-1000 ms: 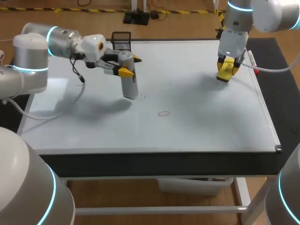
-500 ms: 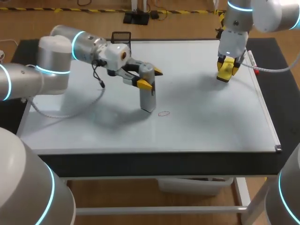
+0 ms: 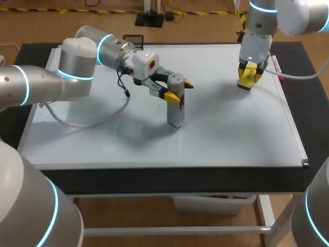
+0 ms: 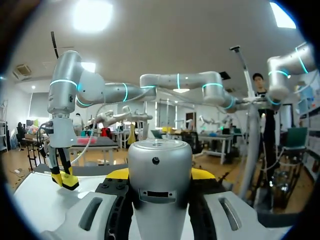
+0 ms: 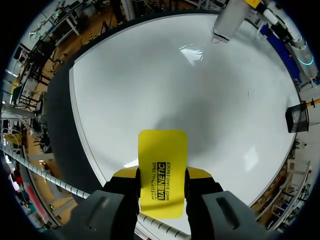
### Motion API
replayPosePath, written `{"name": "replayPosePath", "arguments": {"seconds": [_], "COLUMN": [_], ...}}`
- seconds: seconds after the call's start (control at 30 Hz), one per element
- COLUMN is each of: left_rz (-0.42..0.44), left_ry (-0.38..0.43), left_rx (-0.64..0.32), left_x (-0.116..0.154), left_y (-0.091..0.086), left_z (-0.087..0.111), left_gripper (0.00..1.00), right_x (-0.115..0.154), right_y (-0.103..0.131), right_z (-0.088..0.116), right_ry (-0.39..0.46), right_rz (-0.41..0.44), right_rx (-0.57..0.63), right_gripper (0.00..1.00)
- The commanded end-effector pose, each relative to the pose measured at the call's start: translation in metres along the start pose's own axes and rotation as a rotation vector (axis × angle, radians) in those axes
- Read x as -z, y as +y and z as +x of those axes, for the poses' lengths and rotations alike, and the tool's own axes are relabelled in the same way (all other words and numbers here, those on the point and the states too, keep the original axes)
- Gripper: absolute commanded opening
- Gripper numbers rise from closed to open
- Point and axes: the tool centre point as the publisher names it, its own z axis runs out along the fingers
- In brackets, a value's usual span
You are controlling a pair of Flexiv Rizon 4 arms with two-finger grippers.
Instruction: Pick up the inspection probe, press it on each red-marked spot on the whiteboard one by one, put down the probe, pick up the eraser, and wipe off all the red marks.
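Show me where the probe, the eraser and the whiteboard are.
probe point(image 3: 177, 114), head view, lower part of its silver body.
eraser point(image 5: 162, 150), right wrist view, its yellow face.
whiteboard point(image 3: 231, 128), head view, bare white surface.

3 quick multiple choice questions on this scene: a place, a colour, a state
1. Where is the probe? A. lying on its side B. upright on the whiteboard, in the left gripper C. hanging in the air
2. What colour is the eraser? A. red B. blue C. yellow
3. The right gripper is: A. shut on the eraser B. open C. shut on the probe

1 B: it stands on end between the left fingers. 2 C: its face is yellow. 3 A: both fingers clamp its sides.
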Motion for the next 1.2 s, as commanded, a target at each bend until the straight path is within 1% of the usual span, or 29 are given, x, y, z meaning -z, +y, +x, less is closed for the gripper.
{"name": "replayPosePath", "arguments": {"seconds": [0.03,0.37,1.2], "left_rz": [0.008,0.004,0.005], "left_ry": [0.036,0.052,0.041], "left_rx": [0.001,0.011,0.035], "left_x": [-0.003,-0.01,-0.005], "left_y": [0.003,0.007,0.018], "left_z": [-0.008,-0.01,-0.012], "left_gripper": [0.0,0.0,0.0], "right_x": [0.001,0.001,0.001], "right_y": [-0.001,-0.001,-0.001], "right_z": [0.0,0.0,0.0], "right_ry": [0.004,0.004,0.004], "right_rz": [0.001,0.001,0.001], "right_rx": [0.002,0.002,0.002], "right_gripper": [0.0,0.0,0.0]}}
